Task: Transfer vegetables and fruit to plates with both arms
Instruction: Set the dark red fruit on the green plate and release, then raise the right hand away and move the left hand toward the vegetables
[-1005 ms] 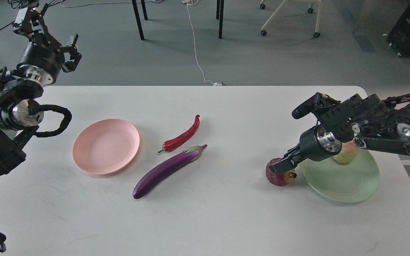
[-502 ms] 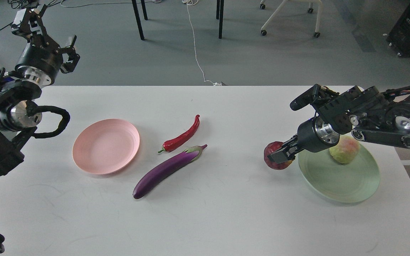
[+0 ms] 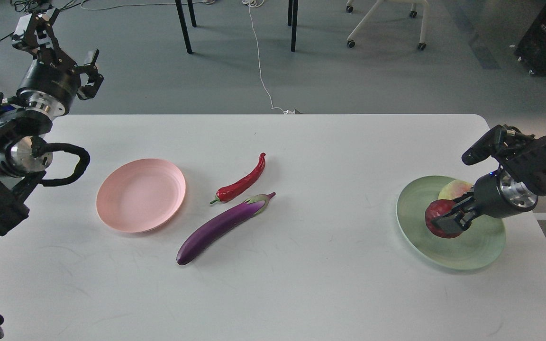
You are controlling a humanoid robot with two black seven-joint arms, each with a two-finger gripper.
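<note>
The eggplant (image 3: 223, 228) lies nearest on the white counter (image 3: 301, 293), long and glossy purple, its pale cap pointing away and to the right. Just beyond it, close but apart, the red chili pepper (image 3: 243, 180) lies on a similar slant, green stem toward the near end. To their left sits the pink plate (image 3: 141, 194), bare, with faint rings.

At the right side of the counter is the green plate (image 3: 458, 251). The right end effector (image 3: 449, 218) is over it, its two black fingers clamped on the dark red pomegranate (image 3: 436, 218), one finger crossing the front of the fruit. Whether the pomegranate touches the plate or hangs just above it cannot be told. Behind it, on the far part of the same plate, the yellow-green fruit (image 3: 454, 188) with its pink blush is partly hidden by the arm.

Farthest off, the left end effector (image 3: 55, 42) is raised beyond the counter's far left corner, fingers spread apart and holding nothing.
</note>
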